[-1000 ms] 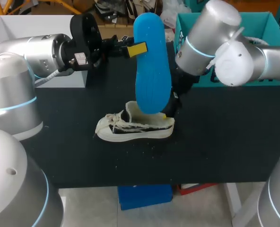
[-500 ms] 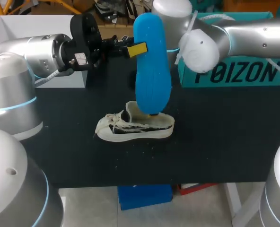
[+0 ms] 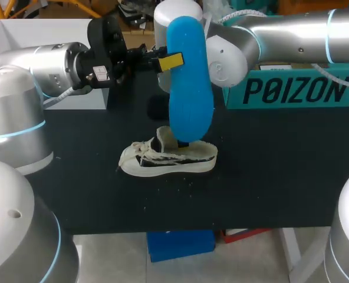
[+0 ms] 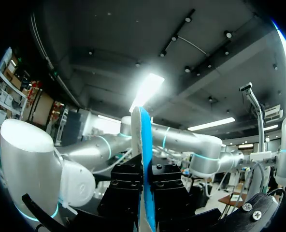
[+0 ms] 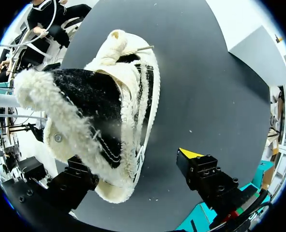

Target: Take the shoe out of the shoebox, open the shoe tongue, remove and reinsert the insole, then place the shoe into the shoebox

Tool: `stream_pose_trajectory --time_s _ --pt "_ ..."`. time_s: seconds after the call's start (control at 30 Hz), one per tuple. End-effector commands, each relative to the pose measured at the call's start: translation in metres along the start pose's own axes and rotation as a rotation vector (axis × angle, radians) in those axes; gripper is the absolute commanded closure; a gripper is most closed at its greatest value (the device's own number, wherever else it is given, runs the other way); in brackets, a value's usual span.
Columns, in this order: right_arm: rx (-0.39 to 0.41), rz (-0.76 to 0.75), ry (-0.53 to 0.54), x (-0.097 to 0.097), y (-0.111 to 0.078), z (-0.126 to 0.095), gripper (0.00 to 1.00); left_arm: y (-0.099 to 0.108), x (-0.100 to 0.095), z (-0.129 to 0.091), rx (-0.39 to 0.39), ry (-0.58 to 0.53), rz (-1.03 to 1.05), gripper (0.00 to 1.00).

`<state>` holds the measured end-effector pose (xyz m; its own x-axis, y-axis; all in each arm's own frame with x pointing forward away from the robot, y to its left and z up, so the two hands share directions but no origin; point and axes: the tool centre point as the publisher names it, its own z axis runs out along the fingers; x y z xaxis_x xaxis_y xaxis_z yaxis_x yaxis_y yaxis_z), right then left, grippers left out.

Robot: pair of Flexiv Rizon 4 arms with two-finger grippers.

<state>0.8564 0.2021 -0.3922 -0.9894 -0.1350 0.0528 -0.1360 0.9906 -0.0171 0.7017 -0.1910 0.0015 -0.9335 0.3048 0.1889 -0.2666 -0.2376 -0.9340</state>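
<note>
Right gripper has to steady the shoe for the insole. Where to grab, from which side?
Probably the collar rim on the far side, from above. The shoe stands on its sole with the collar open upward, so the side wall gives two faces to pinch. The insole, upright in the left gripper, hangs over the opening; the open right gripper has a finger either side of that wall.

One shoe [image 3: 168, 158], one insole [image 3: 189, 82] — one shoebox [image 3: 292, 91].

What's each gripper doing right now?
Left gripper: closed on the blue insole, held upright.
Right gripper: open, close to the shoe, holding nothing.
</note>
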Motion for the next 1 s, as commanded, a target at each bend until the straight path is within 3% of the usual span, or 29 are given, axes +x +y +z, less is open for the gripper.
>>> stream_pose_trajectory --time_s 0.03,0.07,0.87,0.93,1.0 --pt "0.004 0.008 -0.001 0.001 0.003 0.007 0.91 0.001 0.0 0.001 0.002 -0.001 0.003 1.0" --pt "0.004 0.008 -0.001 0.001 0.003 0.007 1.0 0.001 0.0 0.001 0.002 -0.001 0.003 1.0" --pt "0.004 0.008 -0.001 0.001 0.003 0.007 1.0 0.001 0.0 0.001 0.002 -0.001 0.003 1.0" --pt "0.031 0.075 -0.03 0.0 0.0 -0.012 1.0 0.001 0.0 0.001 0.002 -0.001 0.003 1.0" --pt "0.055 0.189 -0.046 -0.002 -0.012 -0.046 1.0 0.001 0.0 0.001 0.002 -0.001 0.003 1.0"
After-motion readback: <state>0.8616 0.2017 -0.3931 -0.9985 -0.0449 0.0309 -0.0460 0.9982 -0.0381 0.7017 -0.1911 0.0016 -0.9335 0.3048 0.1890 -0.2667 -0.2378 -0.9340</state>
